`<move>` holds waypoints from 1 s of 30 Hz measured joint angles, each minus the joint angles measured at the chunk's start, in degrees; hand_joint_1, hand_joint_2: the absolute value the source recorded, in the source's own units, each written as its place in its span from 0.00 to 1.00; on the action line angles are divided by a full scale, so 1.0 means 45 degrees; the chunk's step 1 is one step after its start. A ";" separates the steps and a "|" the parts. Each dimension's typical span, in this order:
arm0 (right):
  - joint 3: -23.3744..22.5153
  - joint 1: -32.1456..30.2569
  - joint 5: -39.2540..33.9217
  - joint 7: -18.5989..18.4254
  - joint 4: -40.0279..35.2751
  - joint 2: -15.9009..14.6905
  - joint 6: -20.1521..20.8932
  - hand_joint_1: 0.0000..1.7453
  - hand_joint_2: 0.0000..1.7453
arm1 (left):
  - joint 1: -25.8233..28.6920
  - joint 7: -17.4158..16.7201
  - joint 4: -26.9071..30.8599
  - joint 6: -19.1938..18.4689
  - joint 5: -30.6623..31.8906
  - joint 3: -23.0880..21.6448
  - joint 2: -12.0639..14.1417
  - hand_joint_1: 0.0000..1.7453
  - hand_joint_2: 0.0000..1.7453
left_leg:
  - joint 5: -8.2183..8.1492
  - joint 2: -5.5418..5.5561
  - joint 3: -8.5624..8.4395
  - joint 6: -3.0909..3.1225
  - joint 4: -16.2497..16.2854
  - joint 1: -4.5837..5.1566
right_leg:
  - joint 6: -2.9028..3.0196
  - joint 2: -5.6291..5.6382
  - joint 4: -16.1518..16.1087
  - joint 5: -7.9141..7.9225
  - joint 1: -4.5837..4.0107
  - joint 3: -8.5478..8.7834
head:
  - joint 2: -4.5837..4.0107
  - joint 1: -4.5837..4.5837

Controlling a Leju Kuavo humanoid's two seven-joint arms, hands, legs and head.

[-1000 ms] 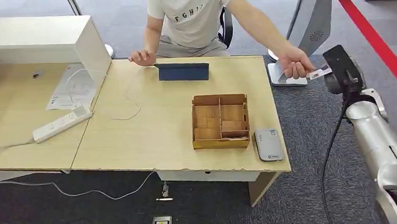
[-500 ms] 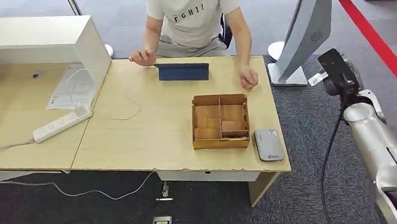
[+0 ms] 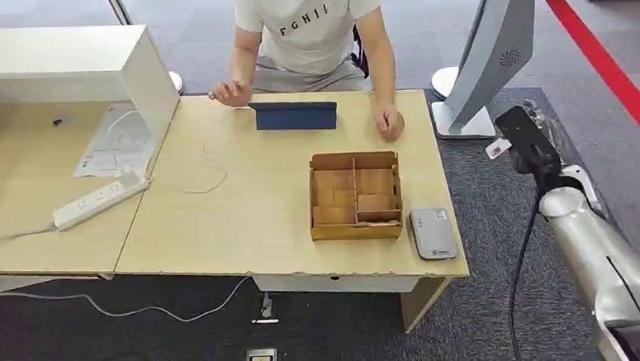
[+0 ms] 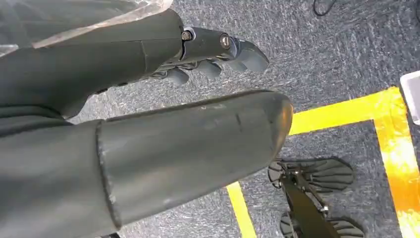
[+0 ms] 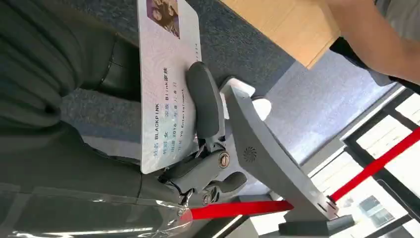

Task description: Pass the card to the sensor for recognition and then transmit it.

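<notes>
Right hand [image 5: 198,148] pinching card [image 5: 166,84] off table's right edge; carrying toward sensor [image 3: 433,232], keep card flat, printed face steady. Left hand [image 4: 218,54] hanging, fingers loosely apart.

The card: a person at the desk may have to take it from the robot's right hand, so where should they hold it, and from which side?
By the free photo end of the card, approached from beyond the fingertips. The right hand pinches the text end, a finger lying across its printed face, so only the photo end sticks out uncovered.

Sensor [image 3: 433,232] right of tray [image 3: 355,196] (perhaps touching) on table [image 3: 244,209]
</notes>
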State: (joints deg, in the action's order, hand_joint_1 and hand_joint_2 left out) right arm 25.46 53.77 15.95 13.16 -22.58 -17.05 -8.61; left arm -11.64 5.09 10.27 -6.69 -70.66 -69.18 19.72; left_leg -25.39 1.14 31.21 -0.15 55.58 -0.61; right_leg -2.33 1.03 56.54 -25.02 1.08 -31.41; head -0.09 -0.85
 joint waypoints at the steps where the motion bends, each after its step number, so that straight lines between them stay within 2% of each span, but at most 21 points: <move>1: 0.0019 -0.0110 -0.0034 0.0019 -0.0053 -0.0024 -0.0058 1.00 1.00 | 0.0019 0.0000 0.0005 0.0010 0.0000 0.0000 0.0005 0.00 0.00 | 0.0000 0.0001 0.0000 0.0000 0.0000 0.0000 | 0.0000 0.0000 0.0000 0.0000 0.0000 0.0000 | -0.0004 0.0010; 8: 0.0155 -0.1115 -0.0354 0.0228 -0.0549 -0.0131 -0.0384 1.00 1.00 | 0.0184 0.0092 0.0000 0.0107 -0.0117 0.0000 0.0029 0.00 0.00 | -0.0001 -0.0001 0.0001 0.0000 0.0000 0.0001 | 0.0000 0.0000 -0.0001 0.0000 0.0000 0.0000 | 0.0000 0.0005; 14: 0.0345 -0.1812 -0.0490 -0.0025 -0.1409 -0.0141 -0.0276 1.00 1.00 | 0.0236 0.0170 0.0005 0.0194 -0.0189 0.0000 0.0024 0.00 0.00 | -0.0001 -0.0001 0.0001 0.0000 -0.0001 0.0000 | 0.0000 0.0000 -0.0001 0.0000 0.0000 0.0000 | 0.0000 0.0005; 23: 0.0719 -0.2368 -0.0301 -0.0063 -0.2379 0.0005 -0.0257 1.00 1.00 | 0.0226 0.0194 0.0005 0.0340 -0.0189 0.0000 0.0005 0.00 0.00 | -0.0001 0.0000 0.0000 0.0000 -0.0001 0.0000 | 0.0000 0.0000 -0.0001 0.0000 0.0000 0.0001 | 0.0000 0.0005; 30: 0.0991 -0.2485 -0.0345 -0.0151 -0.2501 0.0180 -0.0136 1.00 1.00 | 0.0142 -0.0024 0.0010 0.0452 -0.0151 0.0000 -0.0019 0.00 0.00 | -0.0001 -0.0002 0.0000 0.0000 -0.0001 0.0000 | 0.0000 0.0000 -0.0001 0.0000 0.0000 -0.0001 | -0.0005 0.0005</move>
State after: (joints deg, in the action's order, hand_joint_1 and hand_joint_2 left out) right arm 29.92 42.58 14.40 12.48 -33.83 -16.24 -9.22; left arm -11.00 4.98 10.32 -4.66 -71.34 -69.18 19.63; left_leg -25.39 1.14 31.21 -0.15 55.58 -0.61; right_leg -2.33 1.03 56.53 -25.02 1.08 -31.41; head -0.11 -0.83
